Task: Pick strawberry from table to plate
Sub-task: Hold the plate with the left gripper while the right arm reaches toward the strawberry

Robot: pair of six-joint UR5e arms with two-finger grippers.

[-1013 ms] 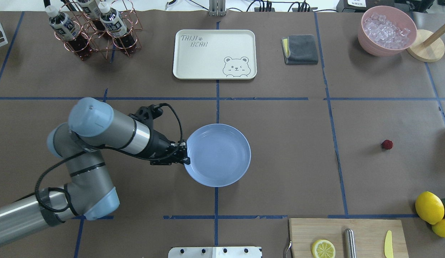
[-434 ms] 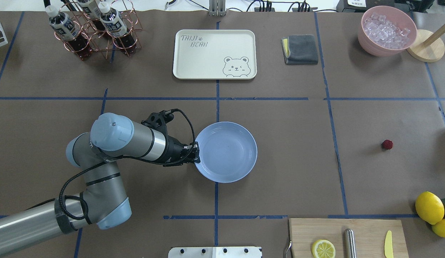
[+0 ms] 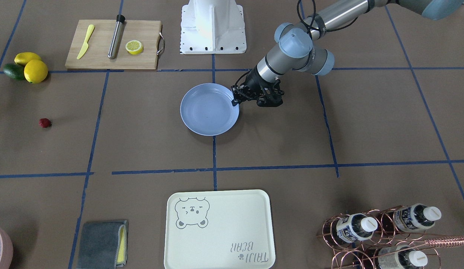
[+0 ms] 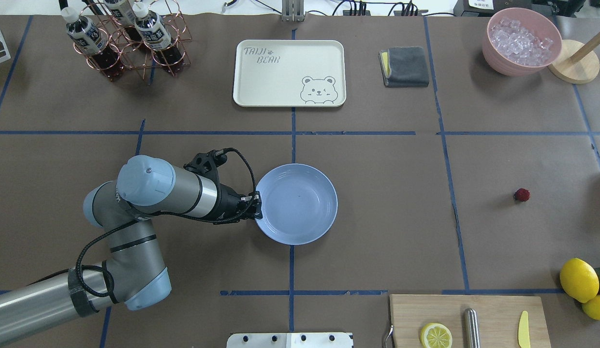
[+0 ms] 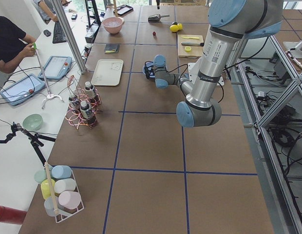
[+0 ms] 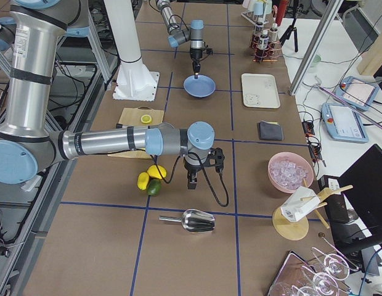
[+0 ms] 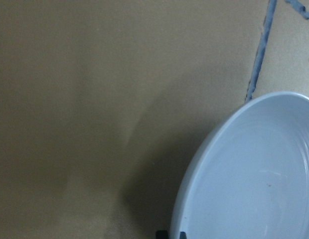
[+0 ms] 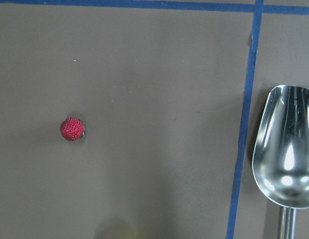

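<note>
The strawberry [image 4: 521, 195] [image 3: 45, 123] is a tiny dark-red berry lying alone on the table [image 4: 387, 193], far right of the plate. In the right wrist view the strawberry [image 8: 72, 129] lies left of centre, and no fingers show. The light blue plate [image 4: 300, 205] [image 3: 207, 110] rests near the table's middle with nothing in it. My left gripper [image 4: 256, 205] [image 3: 234, 99] is shut on its left rim. In the left wrist view, the plate [image 7: 254, 184] fills the lower right. My right gripper [image 6: 191, 184] hangs over the table's right end; I cannot tell its state.
A cream bear tray [image 4: 289, 72] and a grey cloth [image 4: 404, 66] lie at the back. A bottle rack [image 4: 125, 38] stands back left, a pink ice bowl [image 4: 522, 41] back right. Lemons [image 4: 578, 279] and a cutting board [image 4: 469, 321] sit front right. A metal scoop [image 8: 289, 149] lies near the strawberry.
The left arm carried the plate rightwards, then drew back a little to the left with it. The grip on the rim has held. The strawberry has not moved.
</note>
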